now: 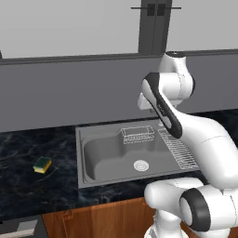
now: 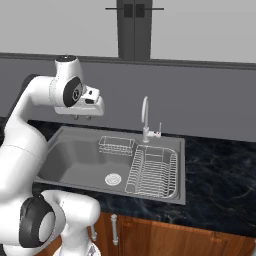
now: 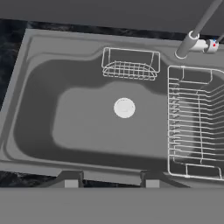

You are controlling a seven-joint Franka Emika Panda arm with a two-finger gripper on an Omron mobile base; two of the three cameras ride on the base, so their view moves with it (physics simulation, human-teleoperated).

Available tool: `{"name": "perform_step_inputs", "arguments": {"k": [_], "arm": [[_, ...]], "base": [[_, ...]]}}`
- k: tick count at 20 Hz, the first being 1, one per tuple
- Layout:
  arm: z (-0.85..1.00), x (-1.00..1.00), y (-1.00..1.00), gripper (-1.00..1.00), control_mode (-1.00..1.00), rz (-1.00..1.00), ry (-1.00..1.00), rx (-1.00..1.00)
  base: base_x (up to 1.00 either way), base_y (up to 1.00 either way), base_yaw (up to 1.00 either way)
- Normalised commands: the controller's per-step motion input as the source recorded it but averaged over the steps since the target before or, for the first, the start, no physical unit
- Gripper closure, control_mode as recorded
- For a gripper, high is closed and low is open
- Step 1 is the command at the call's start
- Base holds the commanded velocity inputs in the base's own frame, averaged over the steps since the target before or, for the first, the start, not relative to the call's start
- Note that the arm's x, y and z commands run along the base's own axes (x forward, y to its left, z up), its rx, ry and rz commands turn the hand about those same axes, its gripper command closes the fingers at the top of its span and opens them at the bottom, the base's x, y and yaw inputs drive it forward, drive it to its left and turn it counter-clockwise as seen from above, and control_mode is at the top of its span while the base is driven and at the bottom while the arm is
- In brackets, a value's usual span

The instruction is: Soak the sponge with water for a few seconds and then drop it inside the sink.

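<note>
1. Dark marbled counter (image 1: 28, 186) runs along a grey wall, with the sink (image 1: 88, 179) set into it; its basin holds a round drain (image 3: 124, 107), a small wire basket (image 3: 130, 64) at the back and a dish rack (image 3: 194, 127) on one side
2. The sponge (image 1: 42, 164) lies on the counter well to the left of the sink, far from the arm; reaching it means a wide swing, and I judge the elbow could brush the faucet (image 2: 145, 119) or the hand could arrive skewed over such a small block
3. No water stream is visible under the spout, so a soak done now would leave the sponge dry; the tap probably has to be opened first
4. The gripper (image 2: 83, 118) hovers above the sink's left part, pointing down into the basin
5. Its fingers (image 3: 71, 179) are spread wide apart, clasping nothing and touching nothing; they would have to close on the sponge to grasp it
</note>
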Motion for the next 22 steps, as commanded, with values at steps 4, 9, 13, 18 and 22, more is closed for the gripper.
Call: {"name": "perform_step_inputs", "arguments": {"k": [4,9,13,18,22], "arm": [[0.00,-0.14,-0.12,-1.00,-1.00,-0.04,0.00,0.00],[0.00,-0.45,-0.24,-1.00,-1.00,-0.10,0.00,0.00],[0.00,-0.51,-0.15,-1.00,-1.00,-0.10,-0.06,0.00],[0.00,-0.29,-0.15,-1.00,-1.00,-0.09,-0.11,0.00],[-0.09,-0.01,-0.24,-1.00,-1.00,-0.06,-0.19,0.00]], "base": [[0.00,0.00,0.00],[0.00,0.00,0.00],[0.00,0.00,0.00],[0.00,0.00,0.00],[0.00,0.00,0.00]]}}
